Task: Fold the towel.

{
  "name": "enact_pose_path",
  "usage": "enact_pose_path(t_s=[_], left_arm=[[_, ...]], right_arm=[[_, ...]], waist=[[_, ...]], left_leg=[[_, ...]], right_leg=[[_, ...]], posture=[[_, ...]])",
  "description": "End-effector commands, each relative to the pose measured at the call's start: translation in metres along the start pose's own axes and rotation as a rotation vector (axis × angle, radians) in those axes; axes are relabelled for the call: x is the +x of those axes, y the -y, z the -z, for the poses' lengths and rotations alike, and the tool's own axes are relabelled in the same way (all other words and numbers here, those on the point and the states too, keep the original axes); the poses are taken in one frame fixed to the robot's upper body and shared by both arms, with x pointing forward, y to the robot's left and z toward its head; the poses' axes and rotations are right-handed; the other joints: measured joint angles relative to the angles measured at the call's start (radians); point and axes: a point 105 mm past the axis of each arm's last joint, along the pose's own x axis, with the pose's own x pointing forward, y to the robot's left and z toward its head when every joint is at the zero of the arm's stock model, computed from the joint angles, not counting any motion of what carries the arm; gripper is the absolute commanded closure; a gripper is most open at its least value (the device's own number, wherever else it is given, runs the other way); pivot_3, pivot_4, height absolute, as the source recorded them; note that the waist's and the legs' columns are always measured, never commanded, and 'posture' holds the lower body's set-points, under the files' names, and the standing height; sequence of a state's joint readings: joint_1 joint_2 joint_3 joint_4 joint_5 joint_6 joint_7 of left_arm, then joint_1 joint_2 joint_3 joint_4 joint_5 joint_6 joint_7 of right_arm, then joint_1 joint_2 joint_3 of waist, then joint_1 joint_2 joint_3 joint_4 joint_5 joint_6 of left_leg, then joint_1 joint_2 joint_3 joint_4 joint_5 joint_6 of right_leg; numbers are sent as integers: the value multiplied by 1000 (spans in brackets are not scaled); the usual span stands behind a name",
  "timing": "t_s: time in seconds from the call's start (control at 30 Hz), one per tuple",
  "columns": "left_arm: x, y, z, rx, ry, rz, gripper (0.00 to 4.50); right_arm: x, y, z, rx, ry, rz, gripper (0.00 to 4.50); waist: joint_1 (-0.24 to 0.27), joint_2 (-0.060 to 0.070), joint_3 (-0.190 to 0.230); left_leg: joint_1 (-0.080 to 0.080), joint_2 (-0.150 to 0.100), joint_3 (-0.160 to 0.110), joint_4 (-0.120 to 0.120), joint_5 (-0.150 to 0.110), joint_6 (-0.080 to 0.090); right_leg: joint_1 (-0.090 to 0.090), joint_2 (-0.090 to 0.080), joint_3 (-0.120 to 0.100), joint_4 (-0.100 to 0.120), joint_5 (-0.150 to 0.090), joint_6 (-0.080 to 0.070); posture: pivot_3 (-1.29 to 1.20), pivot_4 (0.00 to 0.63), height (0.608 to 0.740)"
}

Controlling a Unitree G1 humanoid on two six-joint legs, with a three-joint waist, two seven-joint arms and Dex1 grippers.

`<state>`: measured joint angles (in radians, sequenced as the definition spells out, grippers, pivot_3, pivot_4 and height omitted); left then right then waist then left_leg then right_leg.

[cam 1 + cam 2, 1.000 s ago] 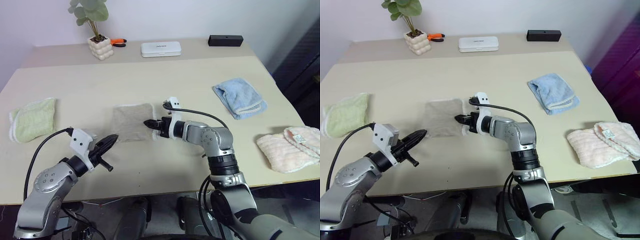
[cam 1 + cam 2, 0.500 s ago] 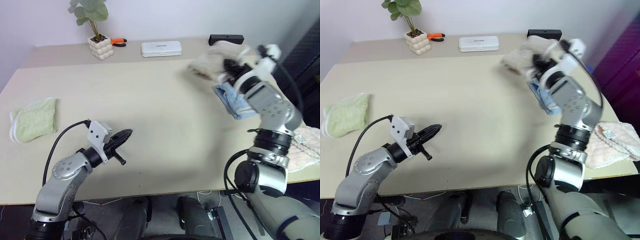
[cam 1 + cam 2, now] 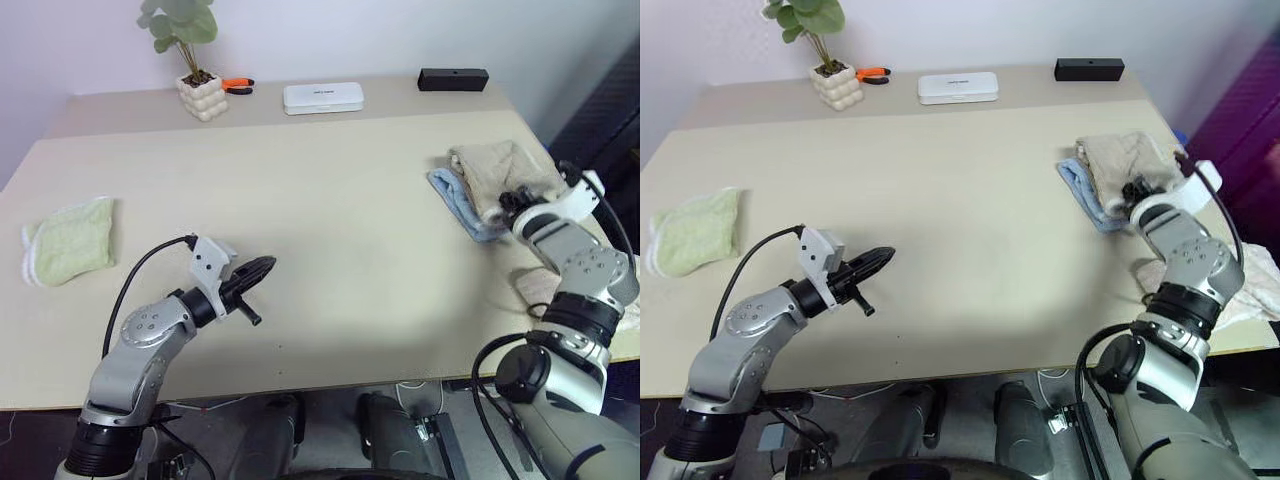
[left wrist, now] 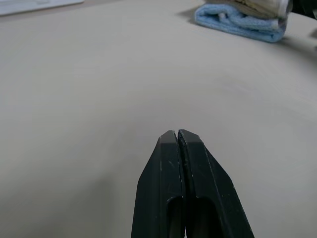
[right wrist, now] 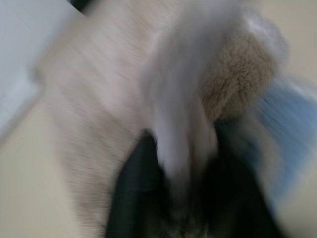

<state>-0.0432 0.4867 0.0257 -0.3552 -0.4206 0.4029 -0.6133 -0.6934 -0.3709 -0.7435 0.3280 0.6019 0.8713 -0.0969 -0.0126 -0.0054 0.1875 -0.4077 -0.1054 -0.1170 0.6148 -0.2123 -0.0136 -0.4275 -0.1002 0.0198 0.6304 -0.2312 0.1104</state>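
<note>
The beige towel (image 3: 495,168) lies bunched on top of the light blue folded cloth (image 3: 450,192) at the right side of the table. My right gripper (image 3: 510,203) sits at the towel's near edge. In the right wrist view its black fingers (image 5: 136,198) stand apart, open, with a fold of the towel (image 5: 99,99) between them. My left gripper (image 3: 262,268) hovers over bare table at the front left, shut with nothing in it, its fingers (image 4: 168,168) pressed together.
A light green folded cloth (image 3: 68,250) lies at the left edge, and a pink cloth (image 3: 1260,270) lies at the front right behind my right arm. Along the back stand a potted plant (image 3: 202,95), orange pliers (image 3: 237,84), a white box (image 3: 322,97) and a black box (image 3: 453,79).
My right gripper carried the towel from the table's middle up and over to the right, set it on the light blue cloth, and its fingers have parted. The left gripper edged slightly inward.
</note>
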Motion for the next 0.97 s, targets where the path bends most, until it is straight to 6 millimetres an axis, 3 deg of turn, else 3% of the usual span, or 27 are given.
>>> enact_pose_path(t_s=[0.03,0.2,0.37,0.47,0.53,0.6,0.73,0.97], left_arm=[[0,-1,-8,37,32,-1,4500],[1,-17,-9,66,54,-108,4500],[-5,-52,-13,120,79,-298,4500],[-14,-69,-15,131,91,-380,4500],[-24,-78,-15,138,88,-407,4500],[-33,-82,-13,140,78,-416,4500],[-48,-86,-13,147,63,-432,4500],[-60,-85,-16,149,64,-450,4500]], right_arm=[[-11,-12,-39,-72,163,-25,1514],[-28,-27,-79,-353,385,1,1514],[-35,-64,-81,-605,456,-140,1514],[-37,-92,-58,-762,420,-316,1514],[-43,-117,-22,-852,318,-528,1514],[-53,-128,12,-949,224,-699,1514],[-59,-126,45,-1032,106,-841,1514],[-58,-123,75,-1100,9,-932,1514]], waist=[[-3,0,0],[-1,0,0],[-4,0,0],[-7,0,0],[-4,0,0],[-4,0,0],[1,-1,0],[2,-2,0]], left_leg=[[0,0,0,0,0,0],[0,0,0,0,0,0],[0,1,0,0,0,0],[1,1,1,0,0,0],[1,1,1,0,0,0],[1,1,0,0,0,0],[0,1,0,0,0,0],[0,1,0,1,-1,0]], right_leg=[[0,0,0,0,0,0],[0,0,0,0,0,0],[0,1,0,0,0,0],[0,1,0,0,0,1],[-1,1,0,0,1,1],[-1,2,0,0,1,1],[0,1,0,0,1,1],[0,1,0,-1,1,1]], posture=[[0,150,733],[0,150,733],[0,150,733],[0,150,733],[0,150,733],[0,150,733],[0,150,733],[0,150,733]])
